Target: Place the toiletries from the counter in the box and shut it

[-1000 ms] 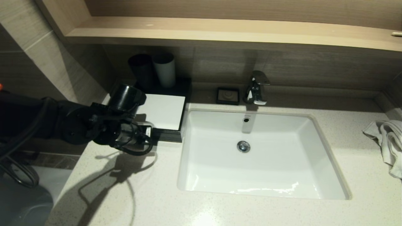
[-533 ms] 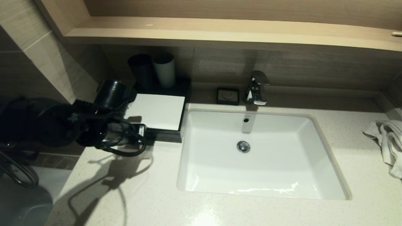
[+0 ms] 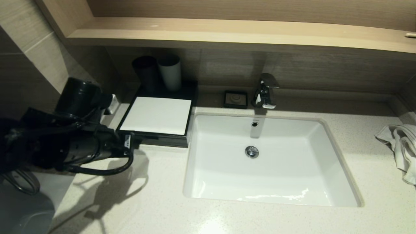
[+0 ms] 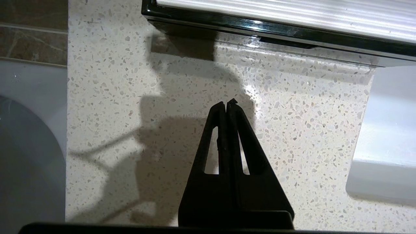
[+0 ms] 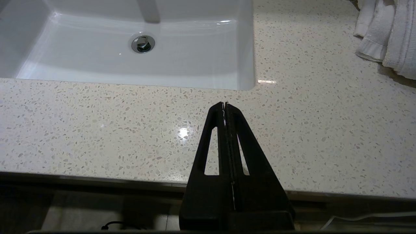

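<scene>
the box sits shut on the tabletop by the basin, no toiletries in sight, left end effector clenched empty near its front; a careless swing could shove it.

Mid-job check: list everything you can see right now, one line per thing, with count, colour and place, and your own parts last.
box: one, black with a white top panel, on the counter left of the basin, drawer pushed in.
toiletries: none in view on the counter.
counter: one, pale speckled stone, around the basin.
basin: one, white, set into the counter.
cups: two, one dark and one grey, behind the box by the wall.
soap dish: one, black, left of the tap.
tap: one, chrome, behind the basin.
towel: one, white, crumpled at the counter's right edge.
shelf: one, light wood, above the counter.
left gripper: black, shut and empty, over the counter in front of the box.
right gripper: black, shut and empty, parked above the counter's front edge.
</scene>
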